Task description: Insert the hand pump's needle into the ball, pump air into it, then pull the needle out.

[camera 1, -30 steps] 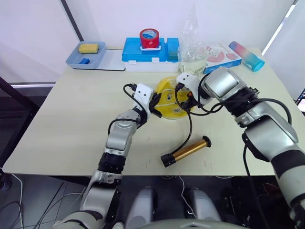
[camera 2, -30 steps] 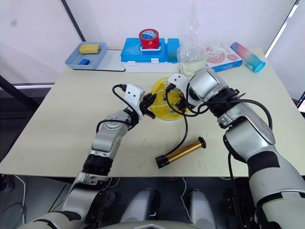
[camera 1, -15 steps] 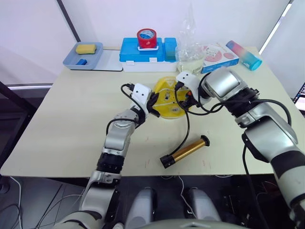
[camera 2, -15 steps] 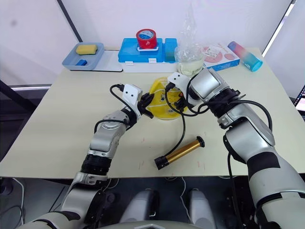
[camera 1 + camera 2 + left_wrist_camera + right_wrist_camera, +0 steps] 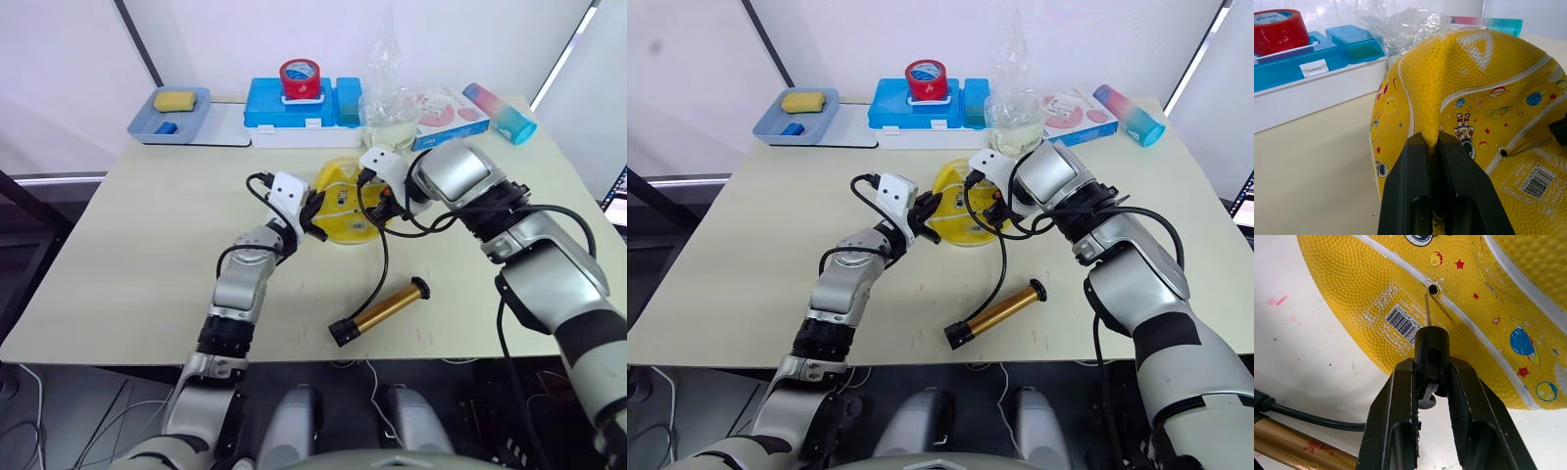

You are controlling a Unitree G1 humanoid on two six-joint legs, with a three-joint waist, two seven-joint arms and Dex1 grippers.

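1. My hand pump (image 5: 381, 311) lies idle near the table's (image 5: 137, 264) front edge, not yet worked.
2. My right gripper (image 5: 1429, 382) pinches the needle (image 5: 1426, 308), its tip just short of the valve; insertion remains undone.
3. My left gripper (image 5: 1432, 152) pinches a fold of the saggy ball (image 5: 1488, 98).

Robot test bench in a lab or office room. Plain beige table (image 5: 127, 245) against white roller blinds (image 5: 69, 69); staged props along its back edge: blue plastic case (image 5: 294, 103), red tape roll (image 5: 300, 76), grey tray (image 5: 181, 122) with yellow sponge (image 5: 176, 99). Loose cables (image 5: 39, 392) on the floor beneath.
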